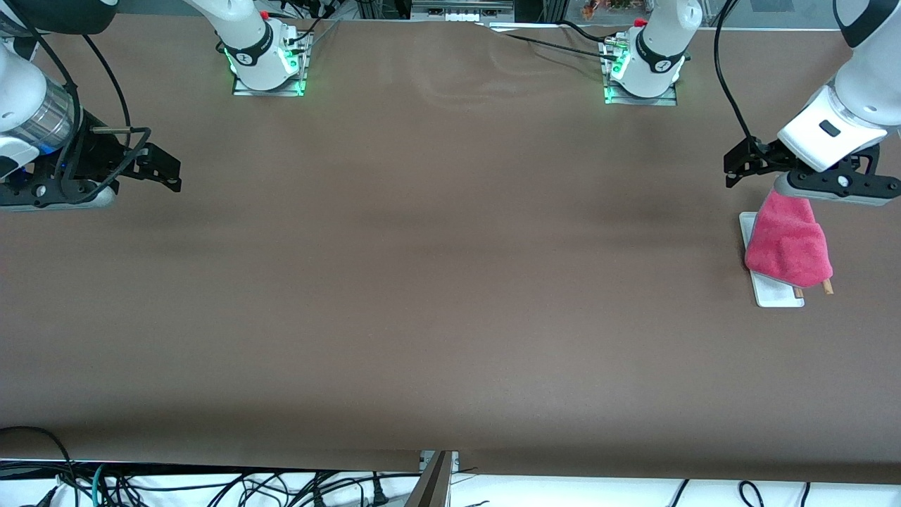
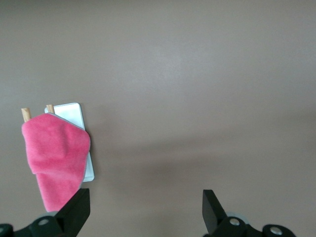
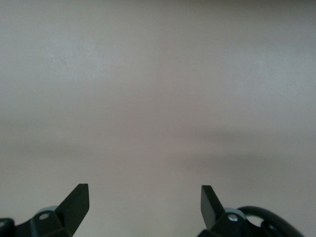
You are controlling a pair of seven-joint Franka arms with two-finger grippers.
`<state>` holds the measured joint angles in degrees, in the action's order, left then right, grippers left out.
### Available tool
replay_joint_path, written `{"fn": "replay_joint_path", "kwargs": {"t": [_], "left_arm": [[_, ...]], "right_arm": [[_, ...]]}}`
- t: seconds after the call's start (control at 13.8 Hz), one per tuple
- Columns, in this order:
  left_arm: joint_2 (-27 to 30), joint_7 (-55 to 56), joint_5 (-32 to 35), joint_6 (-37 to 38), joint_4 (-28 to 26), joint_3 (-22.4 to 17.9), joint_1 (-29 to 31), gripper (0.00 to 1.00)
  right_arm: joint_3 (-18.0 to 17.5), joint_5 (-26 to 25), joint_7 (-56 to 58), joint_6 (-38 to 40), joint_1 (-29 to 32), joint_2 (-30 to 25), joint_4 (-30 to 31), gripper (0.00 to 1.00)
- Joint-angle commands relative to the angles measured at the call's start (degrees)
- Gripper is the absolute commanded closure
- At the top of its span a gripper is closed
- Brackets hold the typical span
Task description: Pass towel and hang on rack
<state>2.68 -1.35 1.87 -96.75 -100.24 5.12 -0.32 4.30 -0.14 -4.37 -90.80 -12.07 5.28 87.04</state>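
Towel point(image 1: 789, 246), pink face out, hangs draped over the rack point(image 1: 778, 294) at the left arm's end of the brown desk point(image 1: 436, 282). Right gripper point(image 1: 165, 169) waits over bare desk, jaws apart. Left gripper point(image 1: 735, 165) hovers beside the rack, jaws apart, empty.

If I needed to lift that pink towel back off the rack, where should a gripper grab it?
Probably pinch the towel at its top fold, coming straight down from above. It drapes over the rack rods, so the raised ridge gives the jaws cloth to close on, clear of the white base.
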Motion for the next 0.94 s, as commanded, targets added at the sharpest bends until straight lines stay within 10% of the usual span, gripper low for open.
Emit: {"fn": "replay_joint_path", "kwargs": {"t": [0.0, 0.22, 0.87], "left_arm": [[1.5, 0.8, -2.9, -1.2, -1.8, -0.7, -0.6, 0.00], [-0.1, 0.9, -7.2, 1.0, 0.8, -6.2, -3.6, 0.00], [-0.8, 0.3, -0.4, 1.5, 1.9, -2.7, -1.9, 0.00]], "right_arm": [[-0.3, -0.8, -0.4, 0.0, 0.3, -0.2, -0.2, 0.00], [-0.3, -0.7, -0.4, 0.1, 0.3, -0.1, -0.2, 0.00], [-0.3, -0.7, -0.4, 0.2, 0.3, -0.1, -0.2, 0.00]]}}
